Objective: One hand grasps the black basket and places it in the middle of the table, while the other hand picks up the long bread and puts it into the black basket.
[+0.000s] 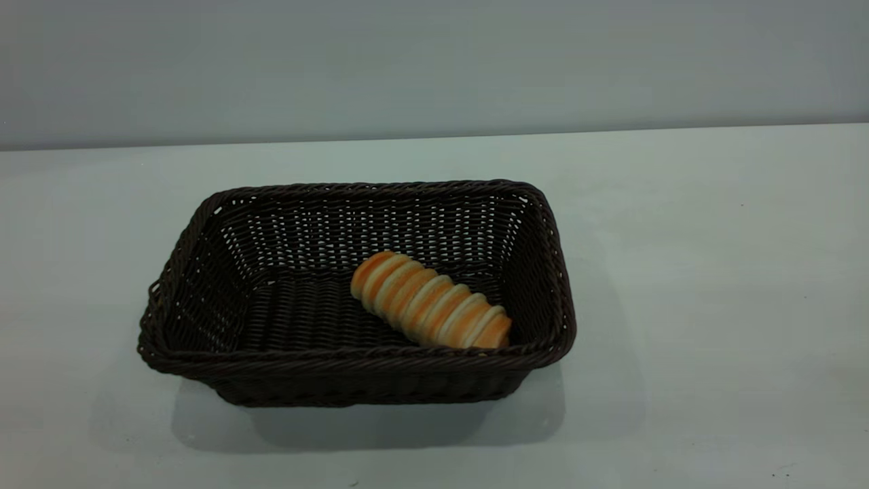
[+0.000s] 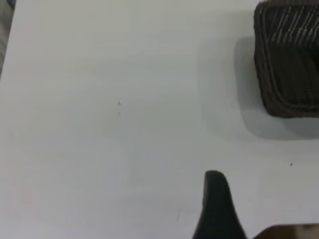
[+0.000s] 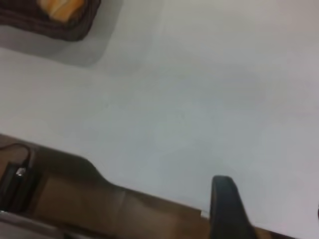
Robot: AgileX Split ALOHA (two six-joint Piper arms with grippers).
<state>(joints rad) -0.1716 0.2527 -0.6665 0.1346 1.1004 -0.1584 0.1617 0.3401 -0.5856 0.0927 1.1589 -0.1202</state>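
Note:
The black basket (image 1: 204, 272) stands on the table (image 1: 713, 272) near its middle. The long bread (image 1: 430, 301) lies slantwise on the basket's floor, towards its right end. Neither gripper shows in the exterior view. My left gripper (image 2: 269, 194) hangs over bare table well away from the basket's corner (image 2: 289, 59); one black finger (image 2: 217, 204) shows, with wide bare table beside it. My right gripper (image 3: 273, 201) is over the table's edge, open and empty; its finger (image 3: 227, 209) shows. The basket corner (image 3: 75, 30) and a bit of bread (image 3: 60, 7) lie far off.
A grey wall (image 1: 434, 61) runs behind the table. In the right wrist view the table's edge (image 3: 149, 191) borders a brown floor, with a black cable (image 3: 20, 159) there. Tiny dark specks dot the tabletop.

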